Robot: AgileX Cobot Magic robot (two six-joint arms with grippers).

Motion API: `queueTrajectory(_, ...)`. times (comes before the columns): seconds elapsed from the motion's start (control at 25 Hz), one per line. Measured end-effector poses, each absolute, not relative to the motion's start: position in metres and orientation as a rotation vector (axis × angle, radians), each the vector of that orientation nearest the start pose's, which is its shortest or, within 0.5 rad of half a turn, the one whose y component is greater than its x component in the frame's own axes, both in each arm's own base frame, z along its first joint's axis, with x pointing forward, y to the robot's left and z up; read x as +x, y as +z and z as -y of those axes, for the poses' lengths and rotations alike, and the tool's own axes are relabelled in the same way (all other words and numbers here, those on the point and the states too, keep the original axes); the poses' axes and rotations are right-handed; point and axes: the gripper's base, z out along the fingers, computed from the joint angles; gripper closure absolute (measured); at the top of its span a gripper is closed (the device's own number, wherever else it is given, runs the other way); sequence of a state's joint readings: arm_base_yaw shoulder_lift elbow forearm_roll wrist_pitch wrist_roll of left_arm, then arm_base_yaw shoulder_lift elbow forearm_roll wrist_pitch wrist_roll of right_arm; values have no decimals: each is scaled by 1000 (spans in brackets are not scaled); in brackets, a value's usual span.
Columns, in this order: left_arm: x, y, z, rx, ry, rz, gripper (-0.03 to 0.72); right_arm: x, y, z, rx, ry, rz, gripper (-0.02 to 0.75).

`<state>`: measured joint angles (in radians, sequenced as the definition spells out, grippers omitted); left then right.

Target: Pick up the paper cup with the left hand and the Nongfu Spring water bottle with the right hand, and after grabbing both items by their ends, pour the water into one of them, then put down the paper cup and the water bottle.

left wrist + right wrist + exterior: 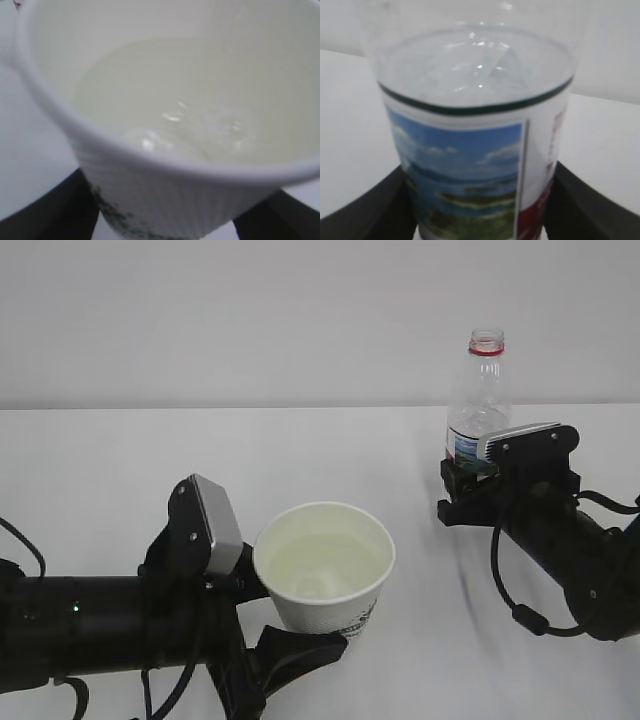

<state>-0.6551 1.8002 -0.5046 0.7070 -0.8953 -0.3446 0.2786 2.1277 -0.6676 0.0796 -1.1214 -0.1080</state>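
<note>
The white paper cup (325, 570) stands upright with clear water (322, 562) in it, low at centre-left. My left gripper (292, 618) is shut on its lower part, one black finger on each side. In the left wrist view the cup (165, 200) fills the frame with water (190, 110) inside, between the gripper's (165, 222) dark fingers (55, 210). The Nongfu Spring water bottle (478, 390) stands upright and uncapped at the right. My right gripper (468, 480) is shut on its labelled lower half. Up close, the bottle (470, 165) sits between the gripper's (477, 217) fingers (590, 205).
The white table (120, 460) runs back to a plain pale wall (250, 320). A black cable (510, 590) loops beside the right arm. The bottle's base is hidden behind the right gripper.
</note>
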Motion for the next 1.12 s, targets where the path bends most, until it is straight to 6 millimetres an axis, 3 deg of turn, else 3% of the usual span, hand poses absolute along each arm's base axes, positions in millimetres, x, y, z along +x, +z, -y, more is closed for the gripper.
queueTrajectory(0.36, 196, 129, 208, 1105, -853, -1734, 136, 330, 78, -87, -250, 91, -1806, 230)
queueTrajectory(0.68, 196, 129, 208, 1101, -852, -1735, 136, 331, 79, -87, -234, 91, -1797, 87)
queueTrajectory(1.12, 196, 128, 208, 1101, -846, -1743, 137, 331, 79, -87, -233, 91, -1792, 76)
